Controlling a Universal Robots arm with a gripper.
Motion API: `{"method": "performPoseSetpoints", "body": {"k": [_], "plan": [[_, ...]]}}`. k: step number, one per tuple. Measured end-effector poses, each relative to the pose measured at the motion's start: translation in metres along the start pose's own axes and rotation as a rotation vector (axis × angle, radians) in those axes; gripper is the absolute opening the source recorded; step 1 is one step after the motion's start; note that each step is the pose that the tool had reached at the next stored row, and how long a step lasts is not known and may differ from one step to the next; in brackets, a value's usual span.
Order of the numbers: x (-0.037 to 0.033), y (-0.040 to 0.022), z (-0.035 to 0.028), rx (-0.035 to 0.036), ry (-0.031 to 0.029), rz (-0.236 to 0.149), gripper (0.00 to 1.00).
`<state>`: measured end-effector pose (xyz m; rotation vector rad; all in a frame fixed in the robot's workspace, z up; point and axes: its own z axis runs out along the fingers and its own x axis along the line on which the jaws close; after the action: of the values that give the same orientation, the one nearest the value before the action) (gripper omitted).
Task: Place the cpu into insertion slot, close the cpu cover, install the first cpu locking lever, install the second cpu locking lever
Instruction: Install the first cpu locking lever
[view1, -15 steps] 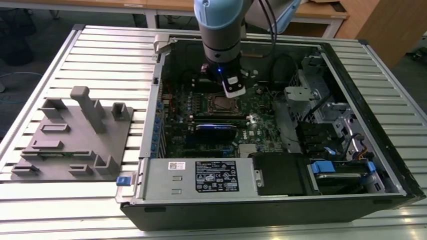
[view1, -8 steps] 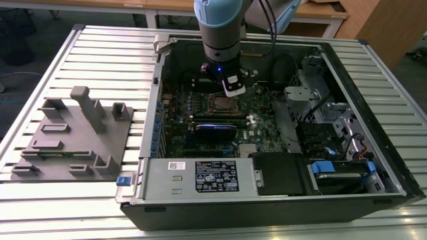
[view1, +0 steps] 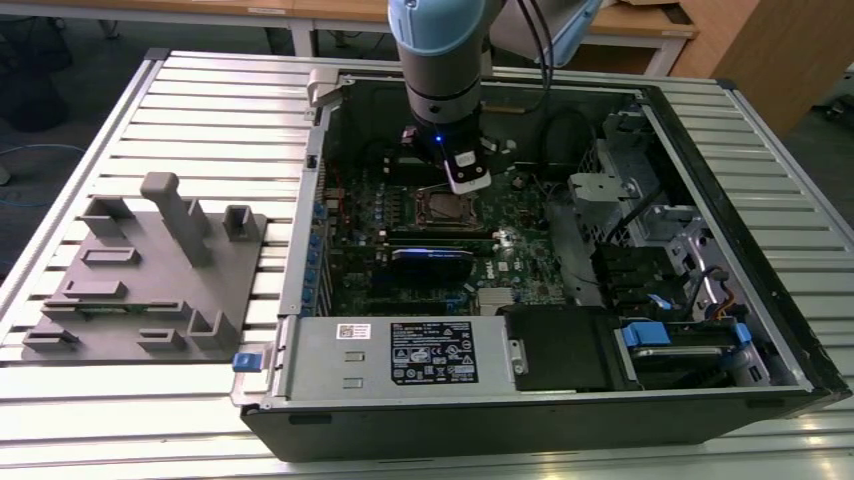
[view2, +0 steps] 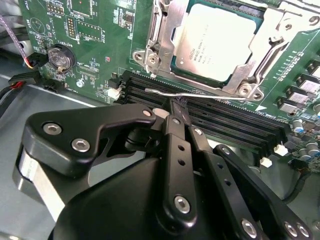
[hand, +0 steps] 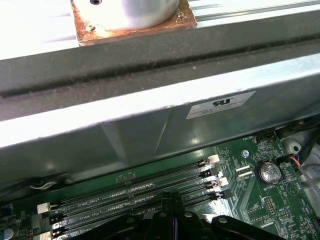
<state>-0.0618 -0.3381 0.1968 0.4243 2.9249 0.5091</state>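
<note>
- The chip (view2: 220, 42) is sitting in its socket (view2: 150, 57), cover (view2: 164, 27) lying over its edges.
- The gripper (view2: 172, 106), fingers drawn together (gripping nothing, apparently), is touching the thin lever (view2: 200, 93).
- We are judging a lever step underway, needing steady pressing.

Log for your rig check: the arm (view1: 445, 70) is a round grey tube with pale blue joint covers, and black cables (view1: 537, 35) run beside it. You'll see a small blue light (view1: 442, 138) on the dark wrist above a white block (view1: 469, 172). In the second wrist view, your gripper (view2: 172, 107) is matte black linkage plates fastened with silver socket-head screws (view2: 181, 202).
</note>
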Motion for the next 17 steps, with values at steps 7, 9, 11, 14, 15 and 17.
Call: {"method": "performPoseSetpoints", "body": {"k": [7, 9, 11, 14, 15, 17], "plan": [[-0.0001, -0.0003, -0.0004, 0.0, 0.0, 0.0, 0.11], [-0.0002, -0.0003, -0.0005, 0.0001, 0.0, 0.0, 0.11], [-0.0001, -0.0003, -0.0005, 0.0001, 0.0001, 0.0, 0.11], [-0.0001, -0.0004, -0.0005, 0.0001, 0.0, 0.0, 0.11], [-0.0002, -0.0004, -0.0005, 0.0001, 0.0, 0.0, 0.11], [-0.0002, -0.0004, -0.0005, 0.0001, 0.0001, 0.0, 0.11]]}}
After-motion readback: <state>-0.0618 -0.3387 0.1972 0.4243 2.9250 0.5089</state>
